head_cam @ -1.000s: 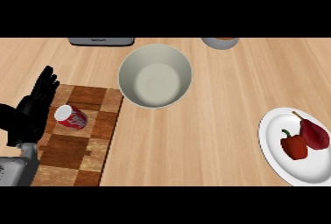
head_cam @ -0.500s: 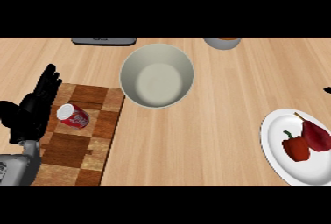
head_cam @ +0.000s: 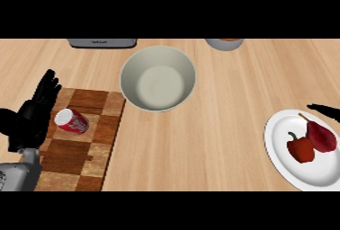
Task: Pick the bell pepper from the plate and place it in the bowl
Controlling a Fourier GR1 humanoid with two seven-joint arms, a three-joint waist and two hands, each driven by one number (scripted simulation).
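A red bell pepper [head_cam: 300, 148] lies on the white plate [head_cam: 285, 166] at the right edge, next to a darker red pear-shaped fruit [head_cam: 320, 135]. The large pale bowl [head_cam: 158, 78] stands at the upper middle, well left of the plate, with nothing inside. Only a black sliver of my right hand [head_cam: 325, 109] shows, coming in from the right edge just above the plate's far rim and apart from the pepper. My left hand [head_cam: 33, 117] rests open at the left edge, fingers up.
A checkered wooden cutting board [head_cam: 79, 152] lies beside my left hand with a red can [head_cam: 72, 121] standing upright on it. A grey appliance [head_cam: 103, 42] and a small grey cup [head_cam: 224, 43] stand at the counter's far edge.
My right hand has come into view at the right edge and reached further left over the plate's far rim. The left hand, pepper and bowl have not moved.
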